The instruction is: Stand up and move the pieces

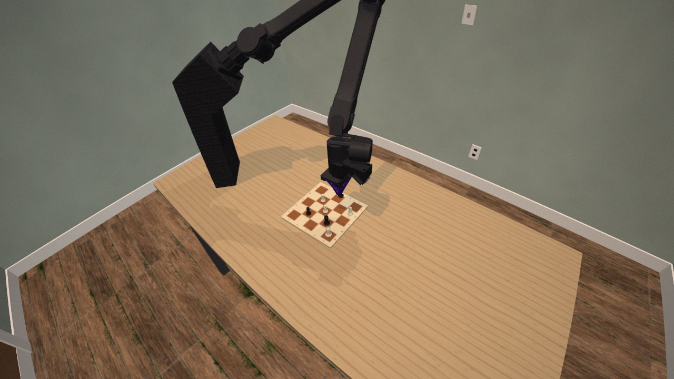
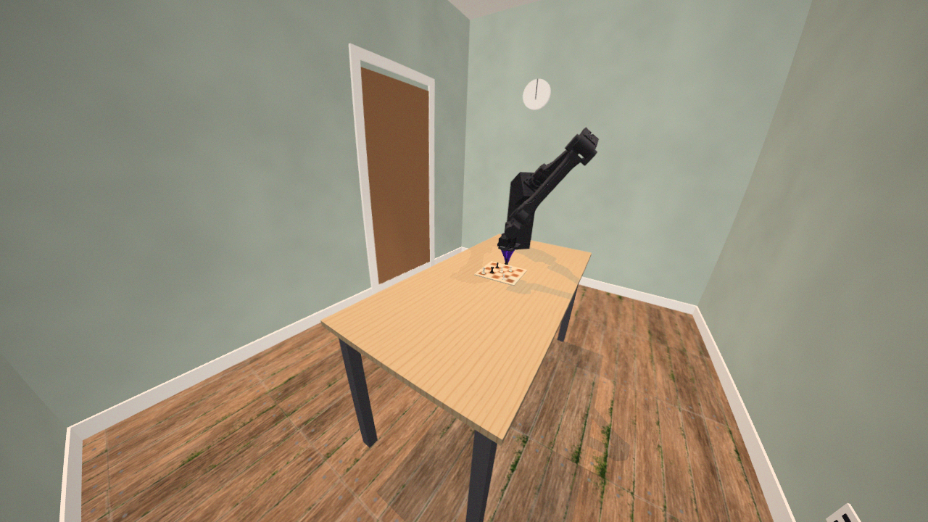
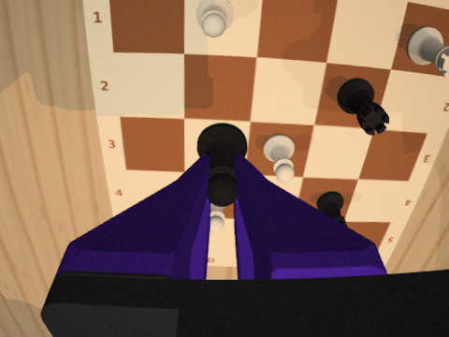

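Observation:
My gripper (image 3: 222, 169) is shut on a black pawn (image 3: 221, 159) and holds it above the small chessboard (image 3: 250, 100), over the D2 area. The brown square D2 (image 3: 220, 86) below shows no piece. A white piece (image 3: 216, 219) on D4 shows only partly between my purple fingers. In the top view the gripper (image 1: 340, 189) hangs a little above the board's far side (image 1: 325, 214). In the exterior view the gripper (image 2: 506, 257) is above the board (image 2: 499, 272) at the far end of the table.
Other pieces stand on the board: a white pawn on D1 (image 3: 213, 15), a white piece on A1 (image 3: 429, 49), a black rook on B2 (image 3: 363, 103), a white pawn on C3 (image 3: 280, 153) and a black piece (image 3: 331, 202) near row 4. Wooden table top surrounds the board.

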